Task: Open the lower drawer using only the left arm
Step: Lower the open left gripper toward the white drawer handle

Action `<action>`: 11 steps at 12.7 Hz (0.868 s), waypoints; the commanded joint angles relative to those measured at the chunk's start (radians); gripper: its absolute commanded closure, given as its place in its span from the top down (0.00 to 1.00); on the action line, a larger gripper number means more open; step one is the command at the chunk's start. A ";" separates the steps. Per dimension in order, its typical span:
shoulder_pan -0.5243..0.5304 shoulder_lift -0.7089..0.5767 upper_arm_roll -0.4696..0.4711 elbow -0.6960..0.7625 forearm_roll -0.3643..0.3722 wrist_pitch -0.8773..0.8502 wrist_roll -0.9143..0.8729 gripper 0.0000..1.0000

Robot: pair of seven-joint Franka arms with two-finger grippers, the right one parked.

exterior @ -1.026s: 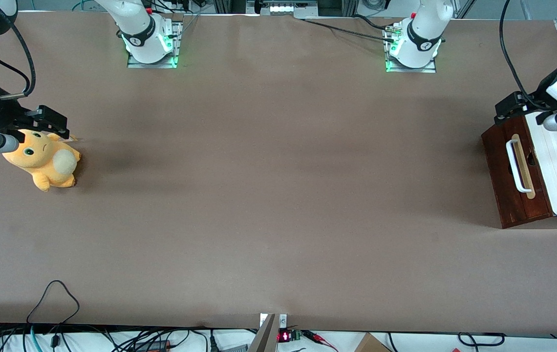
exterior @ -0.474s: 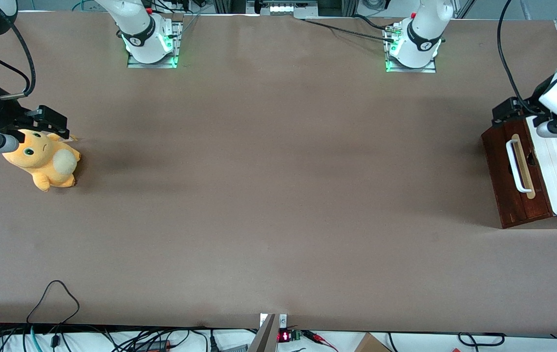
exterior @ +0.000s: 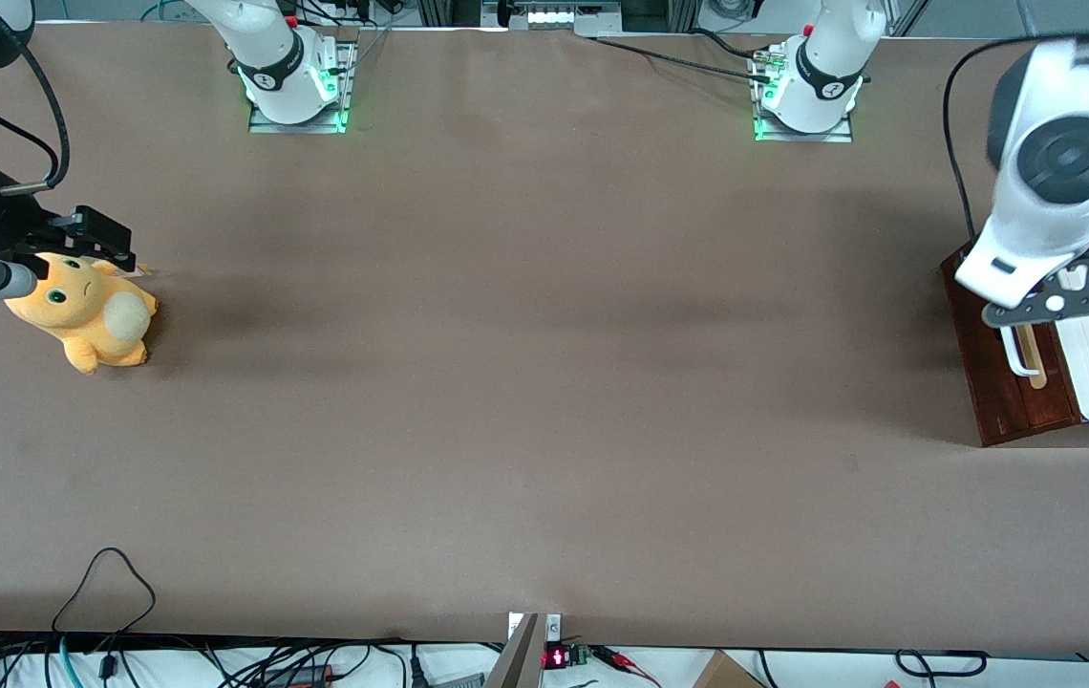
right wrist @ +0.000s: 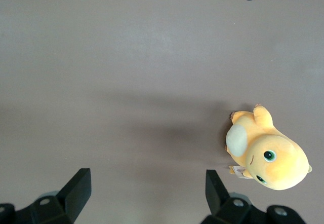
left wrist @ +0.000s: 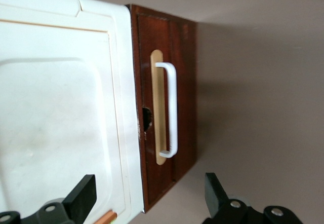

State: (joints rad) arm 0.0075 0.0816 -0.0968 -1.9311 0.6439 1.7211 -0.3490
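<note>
While hovering spread, hand (left wrist: 149,196) overlooks glossy red-brown lower drawer (left wrist: 177,102).

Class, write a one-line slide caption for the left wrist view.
Open end effector hovering above the cabinet, over the closed lower drawer and its white handle.

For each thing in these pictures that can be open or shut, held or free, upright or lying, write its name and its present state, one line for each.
lower drawer: shut, front flush with the cabinet.
white handle: free, nothing grips it.
gripper: open, hovering above the drawer front, holding nothing.
cabinet: standing on the table at the working arm's end.
plush toy: lying on the table at the parked arm's end.
</note>
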 commanded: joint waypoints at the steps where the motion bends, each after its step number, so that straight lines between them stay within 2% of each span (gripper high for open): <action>1: -0.003 0.099 -0.064 -0.020 0.199 -0.079 -0.201 0.92; 5: -0.003 0.217 -0.115 -0.064 0.397 -0.190 -0.366 0.88; 7: -0.003 0.244 -0.115 -0.147 0.537 -0.210 -0.450 0.87; 9: -0.003 0.277 -0.115 -0.268 0.653 -0.154 -0.661 0.86; 11: -0.023 0.325 -0.115 -0.276 0.669 -0.158 -0.712 0.86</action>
State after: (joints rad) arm 0.0026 0.3825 -0.2097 -2.1829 1.2695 1.5614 -1.0035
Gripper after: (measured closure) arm 0.141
